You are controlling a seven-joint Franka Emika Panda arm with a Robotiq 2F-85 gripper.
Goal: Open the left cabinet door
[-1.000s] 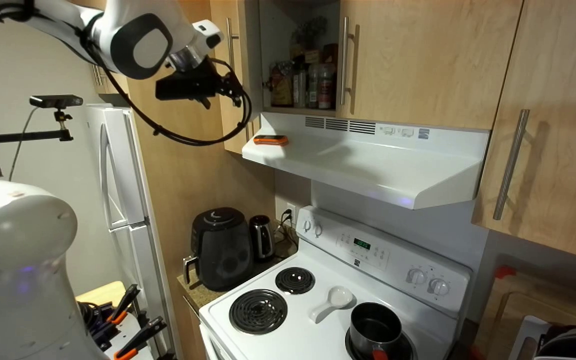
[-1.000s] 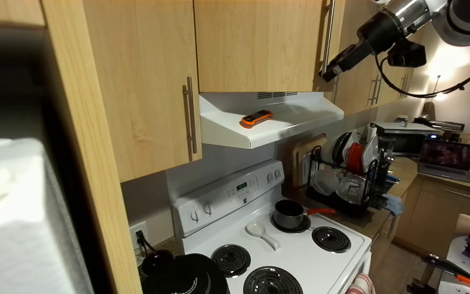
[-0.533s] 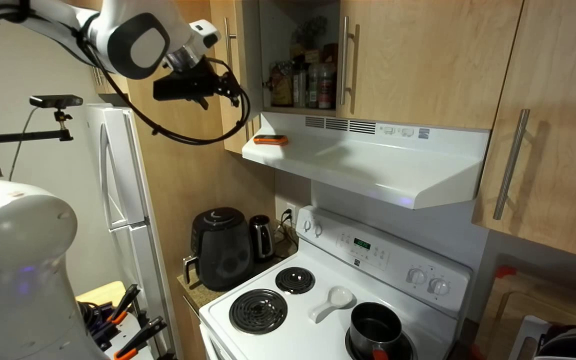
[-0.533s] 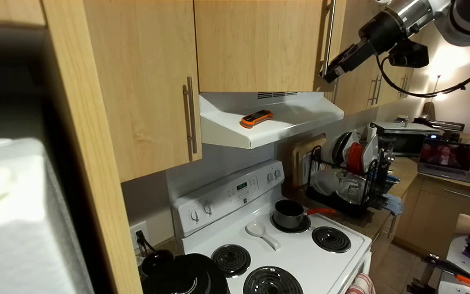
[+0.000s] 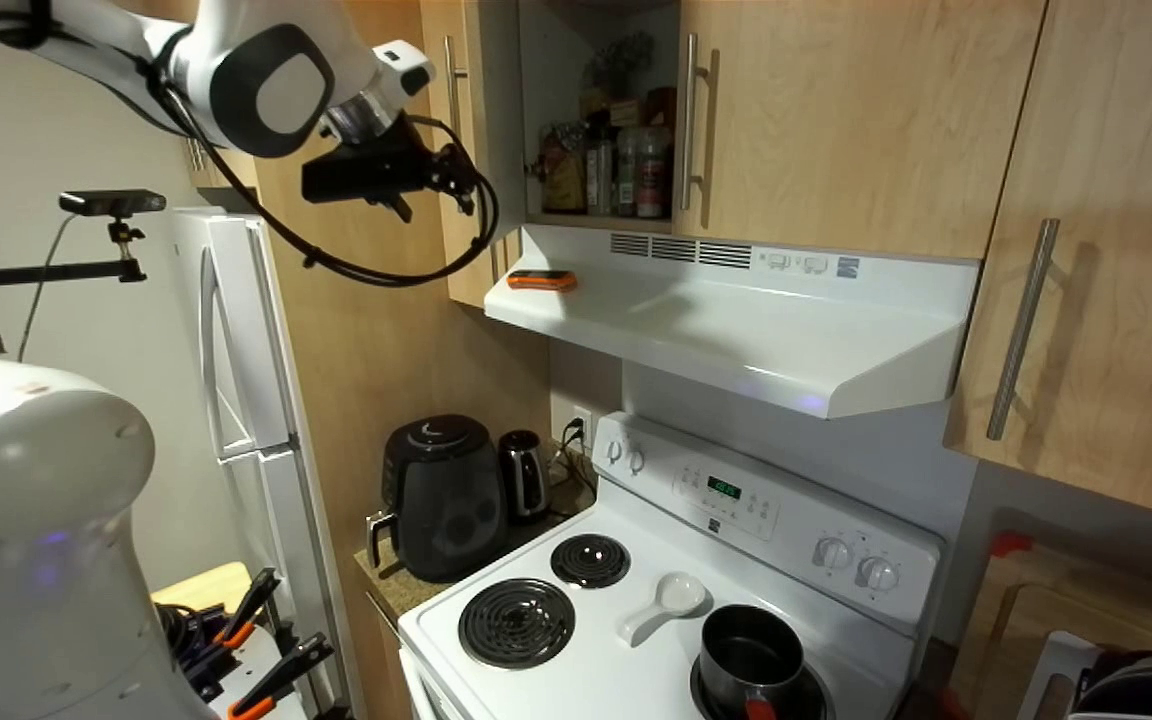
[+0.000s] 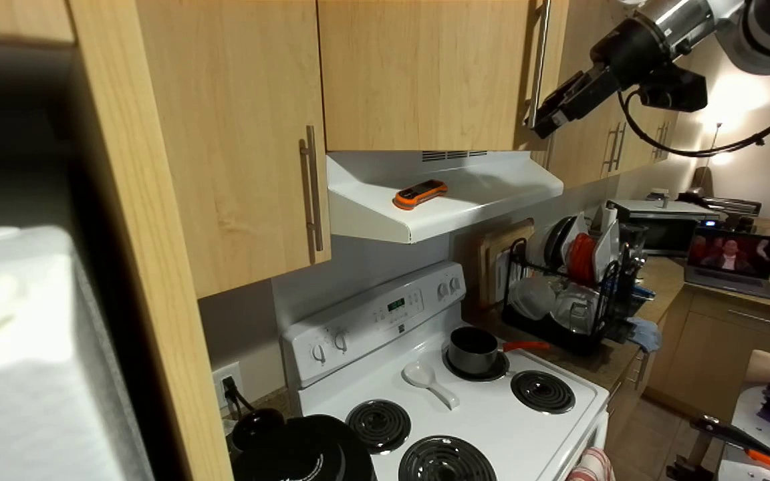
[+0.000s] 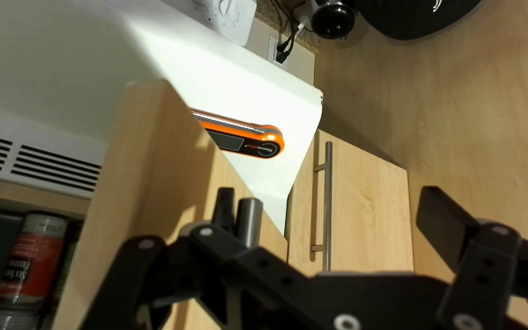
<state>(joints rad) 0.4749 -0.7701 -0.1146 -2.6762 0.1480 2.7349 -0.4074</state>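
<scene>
The jaws are spread wide, nothing clamped; the bar handle (image 7: 249, 224) is straddled, one fingertip (image 7: 223, 208) apparently hooked behind it. Beside them, the left cabinet door (image 7: 177, 178), swung out, is best drawn gently along its natural arc. Past the jaws, jars (image 7: 31, 259) are shown in the wrist view; in an exterior view they are hidden by the door front (image 6: 418, 73).

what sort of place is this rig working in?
A kitchen, probably a home one: there's a stove, a range hood above it, and a loaded dish rack nearby.
</scene>
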